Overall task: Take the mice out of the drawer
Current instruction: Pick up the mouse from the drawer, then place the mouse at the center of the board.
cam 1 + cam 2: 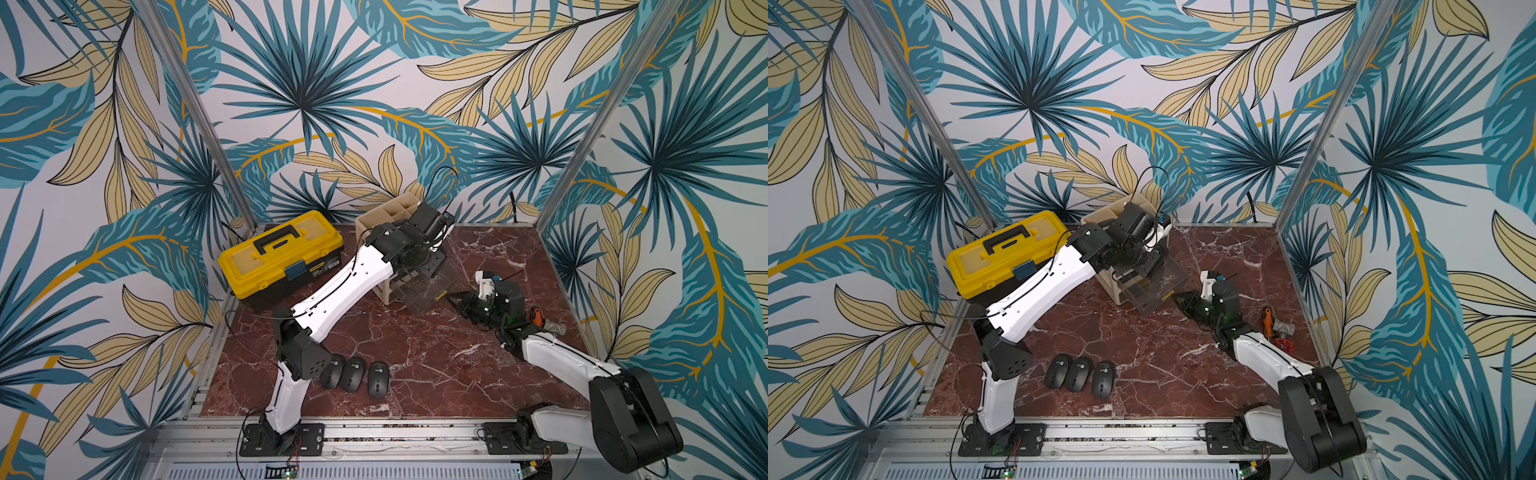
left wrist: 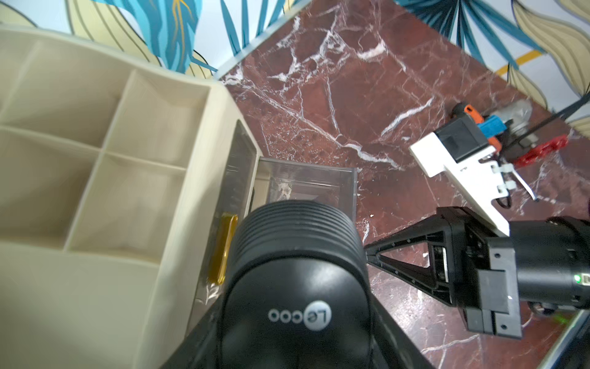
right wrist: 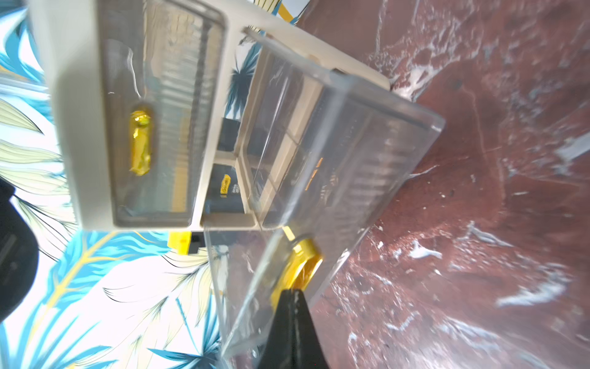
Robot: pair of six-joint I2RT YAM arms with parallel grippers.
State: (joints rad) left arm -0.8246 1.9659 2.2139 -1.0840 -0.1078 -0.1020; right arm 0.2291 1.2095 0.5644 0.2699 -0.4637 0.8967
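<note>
Clock: you read 12 toward the back wall and 6 toward the arm bases, from the middle of the table.
Left gripper: your left gripper is clamped on 1 mouse, and a finger shows on each side of it.
Held mouse: the held mouse is up above the front edge of the beige organiser, at 12. Its white logo faces the left wrist camera. In both top views the arm hides it.
Right gripper: your right gripper has its fingers together, with the tips at the gold handle. You cannot tell if they pinch it.
Drawer: the clear drawer is pulled out of the organiser toward 4. You cannot tell what lies in it, because the walls shine.
Upper drawer: the upper drawer is pushed in.
Mice on table: 3 mice lie in 1 row at 7, side by side and almost touching, near the left arm.
Toolbox: the yellow toolbox stands closed at 10, near the organiser.
Valve parts: some valve parts lie at 3, beside the right arm.
</note>
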